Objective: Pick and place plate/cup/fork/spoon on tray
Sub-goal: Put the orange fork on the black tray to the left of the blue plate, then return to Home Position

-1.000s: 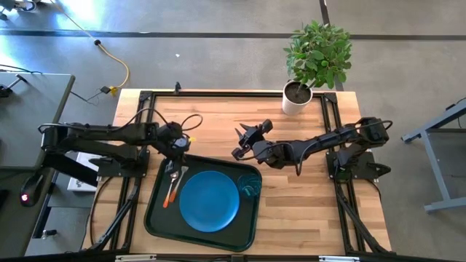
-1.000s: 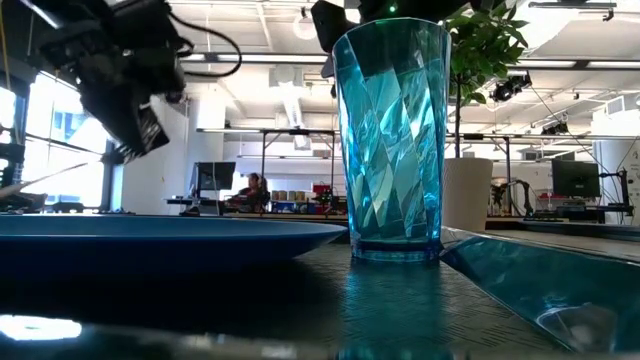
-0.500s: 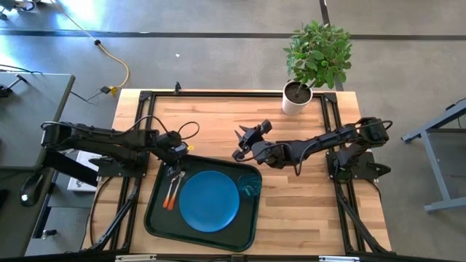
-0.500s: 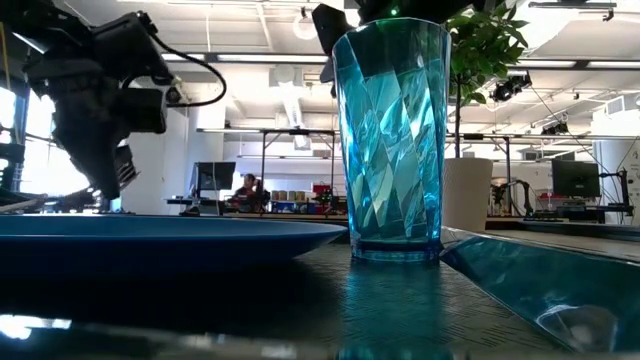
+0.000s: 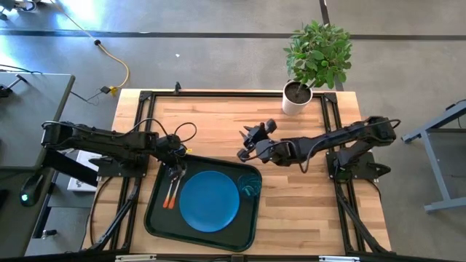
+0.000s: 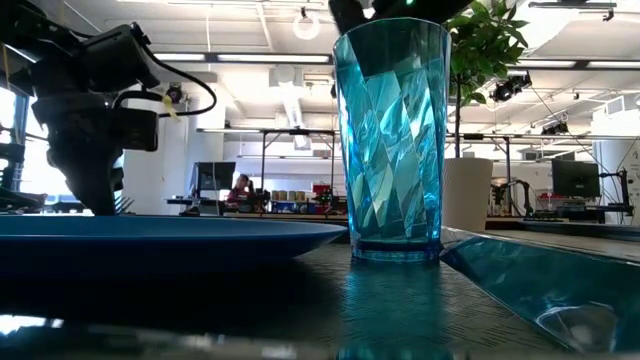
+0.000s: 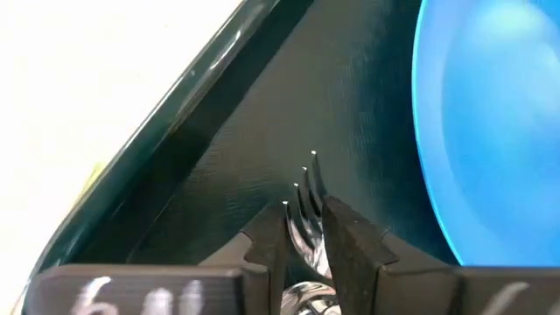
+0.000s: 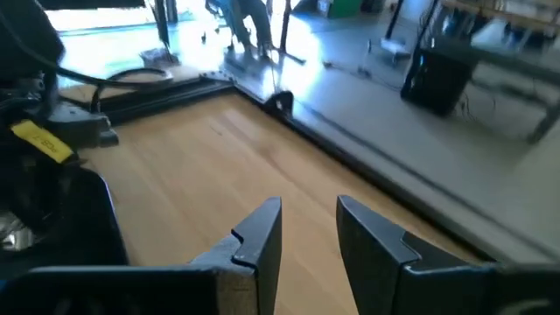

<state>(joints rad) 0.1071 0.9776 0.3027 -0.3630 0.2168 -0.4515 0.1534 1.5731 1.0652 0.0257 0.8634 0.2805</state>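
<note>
Since a second ago, your left gripper (image 5: 175,166) has dropped from above the tray's far-left corner down to the tray floor, and your right gripper (image 5: 253,136) has shifted slightly toward the plant side of the counter (image 5: 218,120). You now have the left fingers (image 7: 267,241) slightly open around the fork (image 7: 304,210), letting it go near the neck, with the silver tines poking out past the fingertips just over the dark floor of the tray (image 5: 155,215). From above, two orange handles lie side by side in the tray's left strip, between the rim and the plate (image 5: 209,201); you cannot tell which of them is the spoon. The plate sits flat in the middle of the tray, and in the left wrist view its blue edge (image 7: 490,131) lies just beside the fork tines. The cup (image 5: 250,185) stands upright in the tray's far-right corner, right beside the plate. Your right gripper hangs above bare wood beyond the tray, its fingers (image 8: 260,232) spread apart and holding nothing. A white plant pot (image 5: 295,102) stands at the counter's far edge, well apart from the tray.
</note>
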